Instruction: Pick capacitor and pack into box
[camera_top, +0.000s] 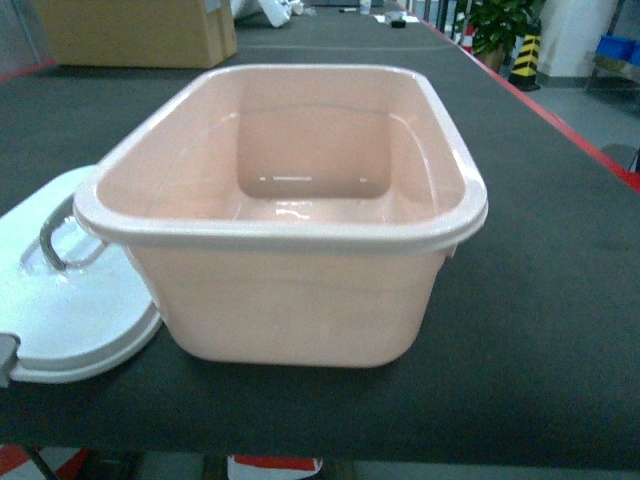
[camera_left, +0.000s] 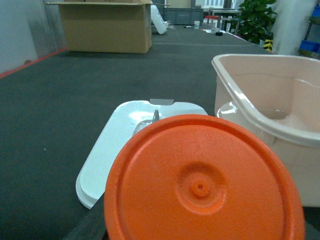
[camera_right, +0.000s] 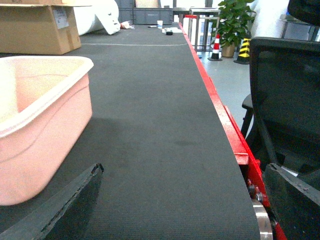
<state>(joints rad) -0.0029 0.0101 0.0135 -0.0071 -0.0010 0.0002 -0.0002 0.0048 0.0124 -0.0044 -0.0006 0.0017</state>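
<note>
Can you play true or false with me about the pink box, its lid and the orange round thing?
1. The pink box has nothing inside it. True.
2. The white lid is closed on top of the box. False: it lies flat on the table, beside the box on the left.
3. An orange round thing fills the bottom of the left wrist view. True: it sits right in front of that camera.
4. The cardboard carton stands right next to the box. False: it is far back on the table.
5. The table is bright white. False: it is dark, with a red edge.
</note>
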